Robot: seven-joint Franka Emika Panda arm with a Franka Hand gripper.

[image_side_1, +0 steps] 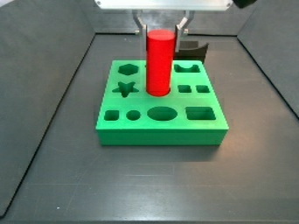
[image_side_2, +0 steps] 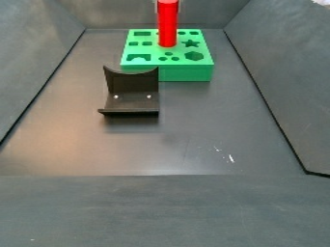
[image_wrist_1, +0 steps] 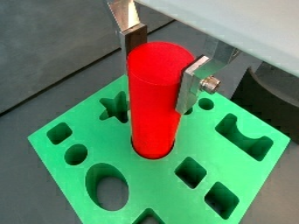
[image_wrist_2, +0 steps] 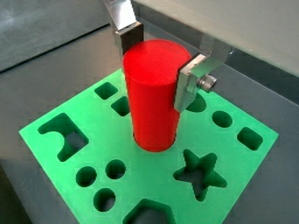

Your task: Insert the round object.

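The round object (image_wrist_1: 152, 114) is a bright red cylinder standing upright, its lower end in a round hole near the middle of the green block (image_wrist_1: 93, 140). It also shows in the wrist view (image_wrist_2: 152, 114) and in both side views (image_side_1: 158, 66) (image_side_2: 167, 24). My gripper (image_wrist_1: 160, 79) reaches down over it, and the two silver fingers (image_wrist_1: 193, 83) press against opposite sides of its upper end. The same grip shows in the wrist view (image_wrist_2: 156, 76) and in a side view (image_side_1: 160, 31).
The green block (image_side_1: 162, 133) has several other shaped holes, among them a star, ovals, squares and an arch. The fixture (image_side_2: 129, 92) stands on the dark floor beside the block and also shows in a side view (image_side_1: 191, 49). Dark walls ring the floor.
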